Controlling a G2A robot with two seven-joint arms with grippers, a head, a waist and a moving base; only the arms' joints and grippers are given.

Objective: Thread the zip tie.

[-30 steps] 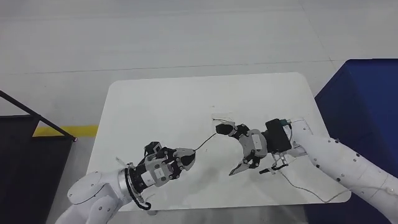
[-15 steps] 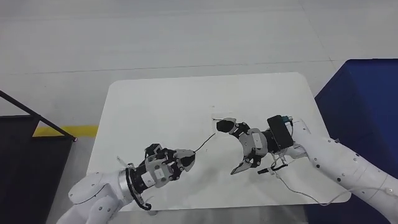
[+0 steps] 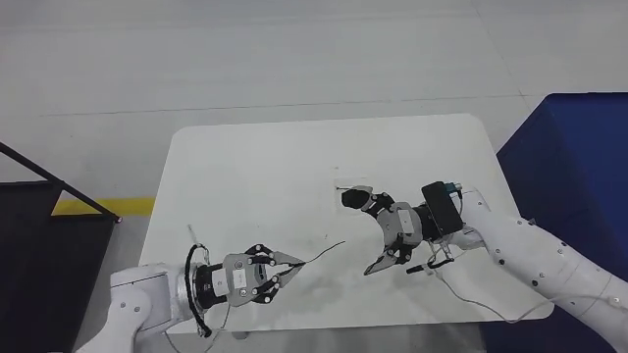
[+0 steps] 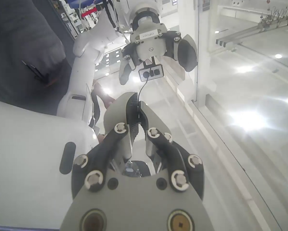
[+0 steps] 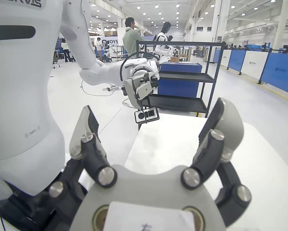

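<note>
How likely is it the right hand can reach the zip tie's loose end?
Probably yes: the right hand is open, with nothing between it and the zip tie the left hand pinches.

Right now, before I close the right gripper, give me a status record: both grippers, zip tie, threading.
left gripper: shut on zip tie, near the robot-side edge of the table
right gripper: open, holding nothing, facing left gripper
zip tie: one end pinched, free end pointing at right gripper, not touching it
threading: no loop visible
</note>
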